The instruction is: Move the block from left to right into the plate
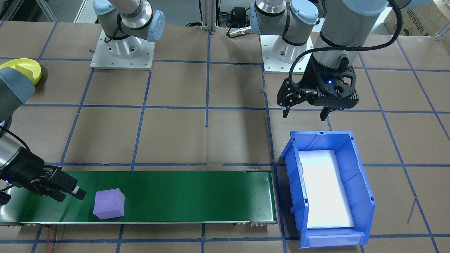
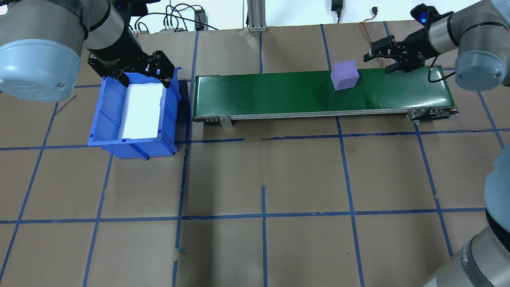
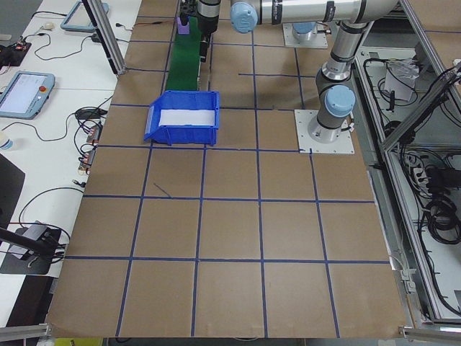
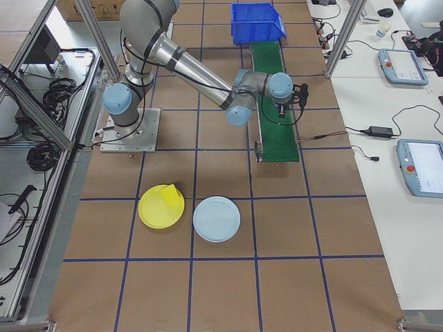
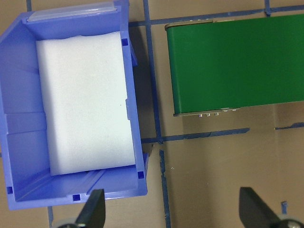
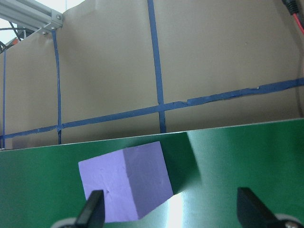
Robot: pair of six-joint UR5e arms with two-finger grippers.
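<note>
A purple block (image 1: 109, 203) (image 2: 345, 75) lies on the green conveyor belt (image 1: 193, 196) (image 2: 271, 93), toward the belt's right end in the overhead view. My right gripper (image 2: 377, 63) (image 1: 72, 193) hovers low over that end, open, a short gap from the block. In the right wrist view the block (image 6: 126, 183) sits ahead of the fingers, toward the left one. My left gripper (image 1: 304, 114) (image 2: 144, 79) hangs open and holds nothing above the far end of the blue bin (image 1: 362, 182). The yellow plate (image 4: 156, 214) (image 1: 17, 65) rests on the table's right side with a yellow piece in it.
The blue bin (image 2: 103, 115) (image 5: 19, 118) with a white foam liner stands off the belt's left end. A light blue plate (image 4: 217, 218) lies beside the yellow one. Brown paper with blue tape lines covers the table.
</note>
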